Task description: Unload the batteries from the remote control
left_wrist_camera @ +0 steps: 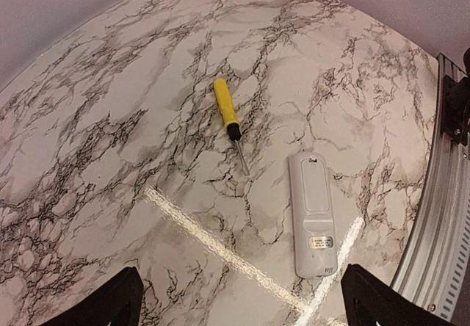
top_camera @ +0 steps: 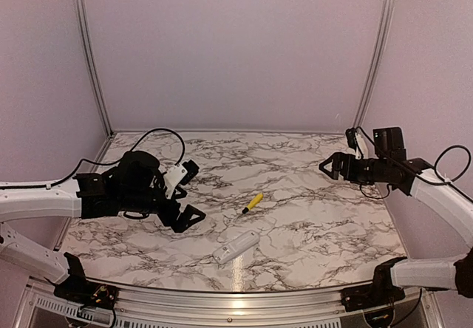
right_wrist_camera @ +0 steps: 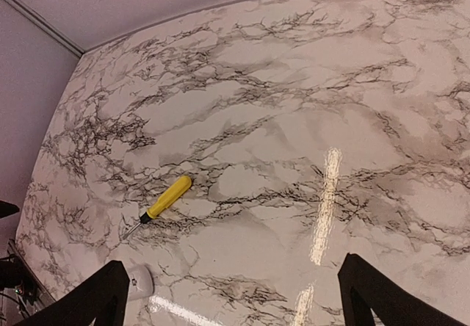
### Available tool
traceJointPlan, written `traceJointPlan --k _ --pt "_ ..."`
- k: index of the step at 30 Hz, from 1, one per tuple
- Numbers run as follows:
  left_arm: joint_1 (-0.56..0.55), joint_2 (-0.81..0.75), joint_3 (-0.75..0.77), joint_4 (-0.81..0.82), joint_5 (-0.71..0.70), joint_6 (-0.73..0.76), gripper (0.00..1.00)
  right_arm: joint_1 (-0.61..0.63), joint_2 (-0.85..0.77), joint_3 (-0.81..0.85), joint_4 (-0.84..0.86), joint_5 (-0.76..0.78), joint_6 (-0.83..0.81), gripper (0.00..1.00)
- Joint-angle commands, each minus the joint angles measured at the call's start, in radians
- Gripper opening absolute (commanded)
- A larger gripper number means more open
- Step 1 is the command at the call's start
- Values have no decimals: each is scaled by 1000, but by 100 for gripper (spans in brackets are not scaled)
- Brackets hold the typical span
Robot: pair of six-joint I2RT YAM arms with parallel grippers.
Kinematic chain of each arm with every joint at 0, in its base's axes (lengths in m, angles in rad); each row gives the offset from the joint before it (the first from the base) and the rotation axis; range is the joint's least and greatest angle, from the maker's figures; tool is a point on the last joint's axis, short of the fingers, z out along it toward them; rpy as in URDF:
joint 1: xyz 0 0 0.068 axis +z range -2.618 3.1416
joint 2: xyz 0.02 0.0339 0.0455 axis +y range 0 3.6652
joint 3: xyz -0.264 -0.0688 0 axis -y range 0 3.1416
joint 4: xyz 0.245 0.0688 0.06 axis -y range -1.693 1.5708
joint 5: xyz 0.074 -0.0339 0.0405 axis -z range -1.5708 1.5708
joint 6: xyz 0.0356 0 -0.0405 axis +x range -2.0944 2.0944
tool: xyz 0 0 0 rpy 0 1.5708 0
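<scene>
The white remote control lies on the marble table near the front middle. In the left wrist view the remote lies back side up with its battery cover closed. One end of it shows in the right wrist view. The batteries are hidden. My left gripper is open and empty, raised to the left of the remote; its fingertips show wide apart. My right gripper is open and empty, raised at the far right, well away from the remote.
A yellow-handled screwdriver lies just behind the remote, also in the left wrist view and the right wrist view. The table's metal front rail runs close to the remote. Pink walls enclose the table.
</scene>
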Motion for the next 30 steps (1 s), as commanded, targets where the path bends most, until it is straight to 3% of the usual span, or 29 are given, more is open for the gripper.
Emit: traceJointPlan --k 1,11,30 --pt "-64 108 33 23 -22 111 99 10 -33 -16 -26 -13 14 98" --pt "-193 304 86 65 -115 80 99 10 -51 -40 -46 0 16 98" --pt "-278 510 158 68 -144 -22 99 10 -36 -46 -80 -25 12 99"
